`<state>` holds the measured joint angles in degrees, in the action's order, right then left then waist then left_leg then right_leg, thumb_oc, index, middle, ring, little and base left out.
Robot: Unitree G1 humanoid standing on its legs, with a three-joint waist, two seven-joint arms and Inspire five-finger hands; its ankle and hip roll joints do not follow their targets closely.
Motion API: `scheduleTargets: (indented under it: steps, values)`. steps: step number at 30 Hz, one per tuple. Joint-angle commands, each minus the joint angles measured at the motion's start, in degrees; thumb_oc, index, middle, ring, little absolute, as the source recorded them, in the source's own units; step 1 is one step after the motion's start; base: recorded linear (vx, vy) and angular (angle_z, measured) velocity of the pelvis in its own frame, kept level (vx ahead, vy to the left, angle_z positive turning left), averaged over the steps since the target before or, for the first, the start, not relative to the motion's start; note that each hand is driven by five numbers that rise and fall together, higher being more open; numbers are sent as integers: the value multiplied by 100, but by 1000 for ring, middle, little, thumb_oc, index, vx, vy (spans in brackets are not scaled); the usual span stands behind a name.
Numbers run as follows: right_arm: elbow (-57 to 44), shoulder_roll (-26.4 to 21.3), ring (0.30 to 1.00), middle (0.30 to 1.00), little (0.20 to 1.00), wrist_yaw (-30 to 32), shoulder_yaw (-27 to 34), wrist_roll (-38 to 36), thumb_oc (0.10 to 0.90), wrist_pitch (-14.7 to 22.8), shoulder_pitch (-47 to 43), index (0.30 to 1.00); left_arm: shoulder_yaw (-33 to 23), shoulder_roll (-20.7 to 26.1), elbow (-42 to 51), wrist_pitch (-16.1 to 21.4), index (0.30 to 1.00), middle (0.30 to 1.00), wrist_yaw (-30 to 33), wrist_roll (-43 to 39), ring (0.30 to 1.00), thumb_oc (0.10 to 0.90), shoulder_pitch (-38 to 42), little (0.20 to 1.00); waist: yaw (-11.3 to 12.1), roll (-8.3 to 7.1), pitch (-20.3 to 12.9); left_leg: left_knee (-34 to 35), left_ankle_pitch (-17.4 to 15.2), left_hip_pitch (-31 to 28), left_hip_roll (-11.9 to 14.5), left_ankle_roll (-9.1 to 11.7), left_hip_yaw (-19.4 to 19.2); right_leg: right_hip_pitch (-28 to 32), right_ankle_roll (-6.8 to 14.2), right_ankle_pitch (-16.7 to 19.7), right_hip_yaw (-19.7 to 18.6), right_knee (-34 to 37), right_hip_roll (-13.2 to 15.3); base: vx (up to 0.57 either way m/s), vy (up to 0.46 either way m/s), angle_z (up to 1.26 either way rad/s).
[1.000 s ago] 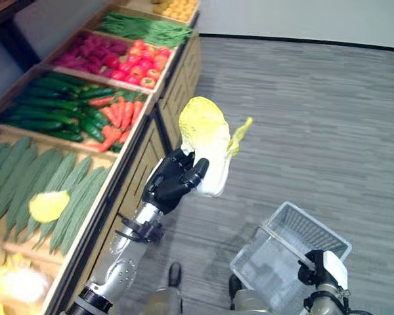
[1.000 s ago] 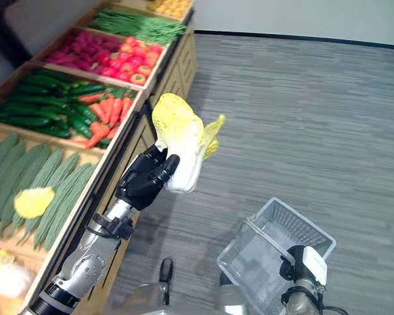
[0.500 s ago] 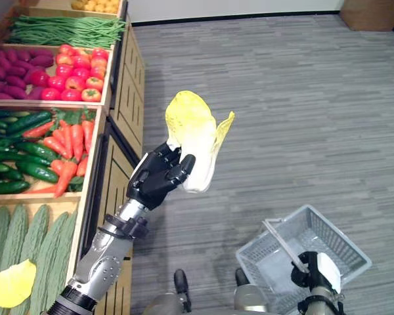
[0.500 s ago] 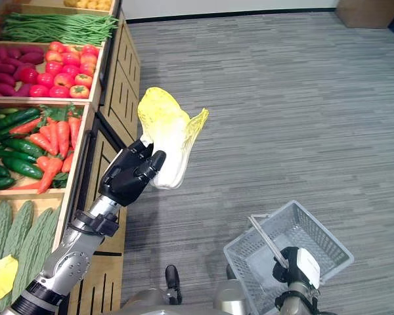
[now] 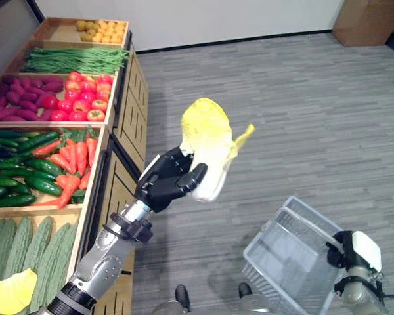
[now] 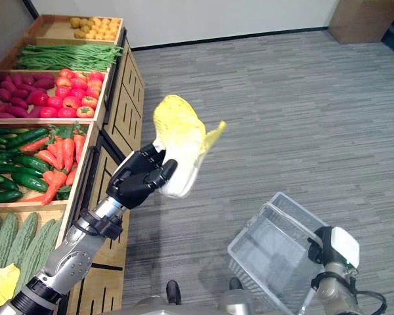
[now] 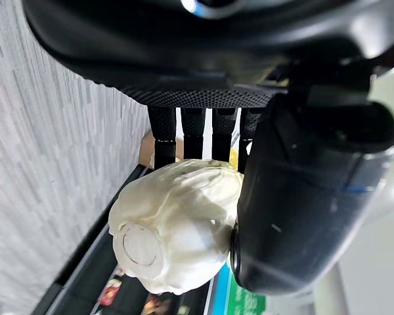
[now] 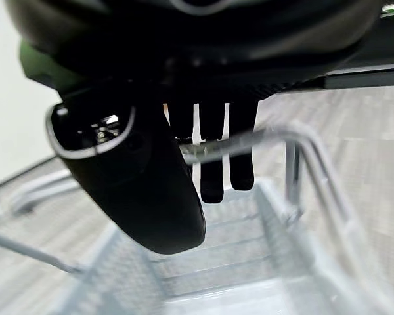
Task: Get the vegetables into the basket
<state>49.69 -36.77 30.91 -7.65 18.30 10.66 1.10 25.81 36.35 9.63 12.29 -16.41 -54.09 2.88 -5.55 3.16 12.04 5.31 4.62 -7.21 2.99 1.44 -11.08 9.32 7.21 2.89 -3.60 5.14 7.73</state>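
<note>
I am holding the napa cabbage [image 5: 207, 147] aloft over the grey floor, between the produce shelf [image 5: 121, 115] and the plastic basket [image 5: 295, 246]. My left hand [image 5: 167, 187] is wrapping its fingers [image 7: 196, 134] and thumb around the pale, firm stem end, while the yellow leaf tips are fanning out loosely above. I am judging the base stiff and moderately heavy, and the leaves soft and easily torn, so the stem end is the correct grip zone. My right hand [image 5: 354, 259] is gripping the basket's handle [image 8: 249, 141], its fingers curling over the bar.
</note>
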Motion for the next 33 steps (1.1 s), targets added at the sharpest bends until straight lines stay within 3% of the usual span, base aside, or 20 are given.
scheduleTargets:
  steps: [1, 2, 8, 11, 14, 17, 19, 26, 33]
  values:
    - [-344, -487, 300, 300, 300, 146, -86, -248, 400, 571, -817, 300, 87, -26, 526, 409, 300, 300, -189, 172, 300, 400, 811, 300, 71, -310, -373, -95, -482, -68, 313, 364, -172, -53, 175, -310, 605, -14, 104, -26, -38, -1]
    - [-919, -601, 300, 300, 300, -81, -306, -270, 400, 559, -1092, 300, 357, 114, 548, 345, 300, 300, -233, 325, 300, 400, 1100, 300, 52, -282, -412, -31, -445, -80, 345, 377, -164, -71, 159, -304, 612, -14, 73, -18, -31, -1]
    - [-1048, -749, 300, 300, 300, -331, -686, -315, 400, 559, -1736, 300, 838, 273, 552, 233, 300, 300, -373, 402, 300, 400, 1590, 300, 77, -228, -433, -31, -447, -87, 352, 384, -132, -78, 151, -300, 621, -14, 62, -6, -7, 0]
    - [-909, -781, 300, 300, 300, -636, -1607, -297, 400, 567, -3008, 300, 1317, 682, 670, 280, 300, 300, -547, 699, 300, 400, 2016, 300, 213, -195, -406, -31, -486, -204, 420, 409, -509, -188, 258, -183, 575, -14, 20, -34, -16, -17]
    - [-926, -875, 300, 300, 300, -983, -2008, -521, 400, 652, -3384, 300, 1871, 766, 728, 211, 300, 300, -748, 822, 300, 400, 2431, 300, 222, -203, -413, -31, -478, -219, 404, 418, -384, -85, 210, -225, 650, -14, 6, 27, -17, -47]
    - [-905, -781, 300, 300, 300, -1257, -2302, -908, 400, 658, -3831, 300, 2424, 773, 736, 65, 300, 300, -958, 694, 300, 400, 2846, 300, 180, -167, -419, -31, -479, -209, 373, 407, -231, -4, 158, -293, 722, -14, 22, 25, 4, 39]
    - [-572, -413, 300, 300, 300, -1451, -2459, -1389, 400, 576, -4297, 300, 2733, 728, 687, -11, 300, 300, -1052, 718, 300, 400, 3091, 300, 214, -152, -414, -31, -492, -211, 367, 395, -212, -1, 142, -300, 729, -14, 31, 20, 11, 17]
    - [-852, 150, 300, 300, 300, -1538, -2719, -2029, 400, 502, -4957, 300, 2750, 313, 41, 157, 300, 300, -669, 1435, 300, 400, 3093, 300, 207, -158, -397, -31, -517, -207, 365, 386, -243, -66, 128, -290, 650, -14, 35, -1, 4, 0]
    - [-1482, 301, 300, 300, 300, -1683, -2825, -2270, 400, 422, -4994, 300, 2625, -278, -1003, 279, 300, 300, -315, 2403, 300, 400, 2851, 300, 141, -197, -433, -31, -541, -233, 373, 381, -284, -73, 111, -302, 597, -14, 7, 9, 3, 0]
